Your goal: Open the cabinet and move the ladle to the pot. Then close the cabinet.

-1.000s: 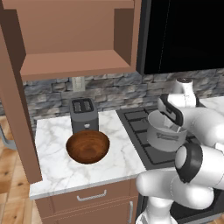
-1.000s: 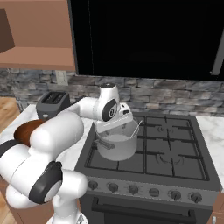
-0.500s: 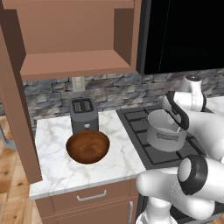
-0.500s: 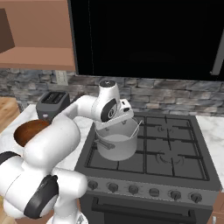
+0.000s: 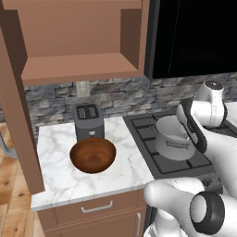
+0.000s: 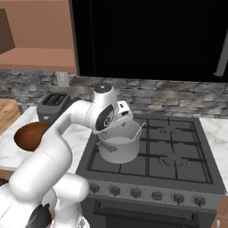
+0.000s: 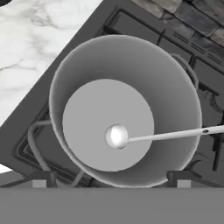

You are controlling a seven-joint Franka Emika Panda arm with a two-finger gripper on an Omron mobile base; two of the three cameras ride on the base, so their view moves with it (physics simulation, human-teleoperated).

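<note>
Fingers [image 7: 38, 180] stand wide apart with nothing between them, the gripper [image 7: 109, 181] poised directly above the pot [image 7: 124, 109]. That pot sits on the front-left burner of the stove [image 6: 176, 162], near the edge that meets the counter [image 5: 55, 157]. Inside lies the ladle [image 7: 131, 138]: its round bowl rests on the pot's floor just off centre, and its thin handle runs up over the rim, pointing toward the stove's right side in the right base view. Its long axis slants from floor to rim, leaning rather than flat.

Judging by this, the transfer is done and closing the cabinet [image 5: 81, 51] is what remains. Its door [image 5: 18, 106] stands swung out at the counter's left end, shelf bare. Next the arm must lift clear of the pot without catching the handle, then reach left to push the door shut.
</note>
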